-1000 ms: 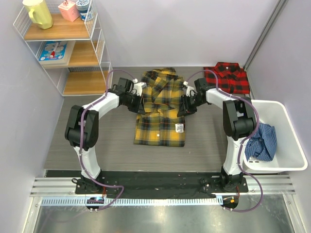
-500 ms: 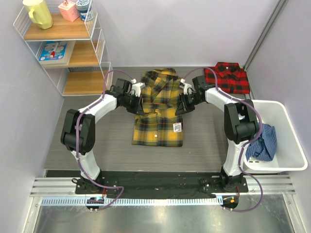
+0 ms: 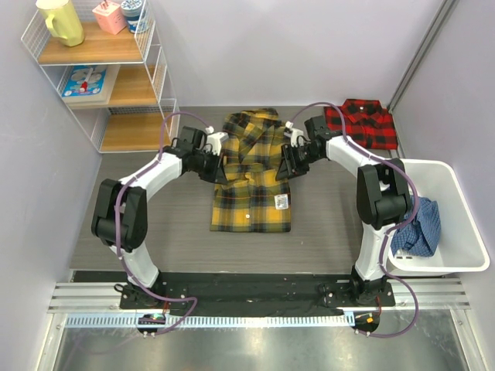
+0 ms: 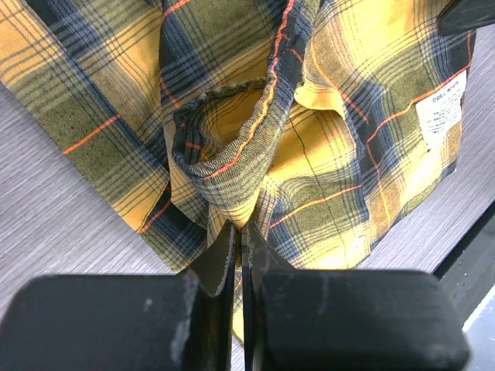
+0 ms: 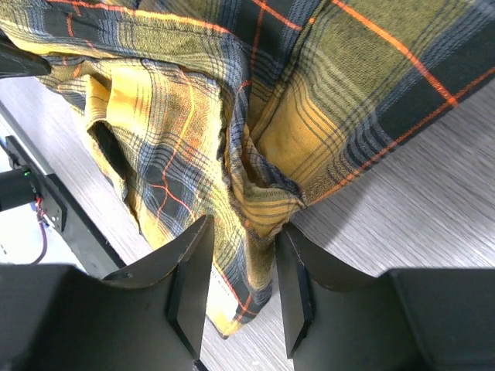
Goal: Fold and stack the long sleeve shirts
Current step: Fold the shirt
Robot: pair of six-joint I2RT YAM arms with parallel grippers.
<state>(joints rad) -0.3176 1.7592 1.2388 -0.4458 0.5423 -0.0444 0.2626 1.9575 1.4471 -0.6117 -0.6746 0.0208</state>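
The yellow plaid long sleeve shirt (image 3: 251, 182) lies lengthwise in the middle of the table, collar at the far end, sleeves folded in. My left gripper (image 3: 219, 165) is shut on a fold of its left edge; in the left wrist view the jaws (image 4: 238, 239) are pressed together on the yellow fabric (image 4: 232, 147). My right gripper (image 3: 288, 164) is part open around its right edge; in the right wrist view the gripper (image 5: 244, 232) has a thick bunch of the fabric (image 5: 263, 193) between the fingers. The red-and-black shirt (image 3: 361, 124) lies folded at the far right.
A white bin (image 3: 464, 232) holding a blue cloth (image 3: 418, 224) stands at the right. A wire shelf unit (image 3: 100, 77) with a yellow jug and small items stands at the far left. A metal rail runs along the near edge.
The right gripper has moved a little toward the far end and inward, at the yellow shirt's right side. The shirt's body looks about as wide as before.
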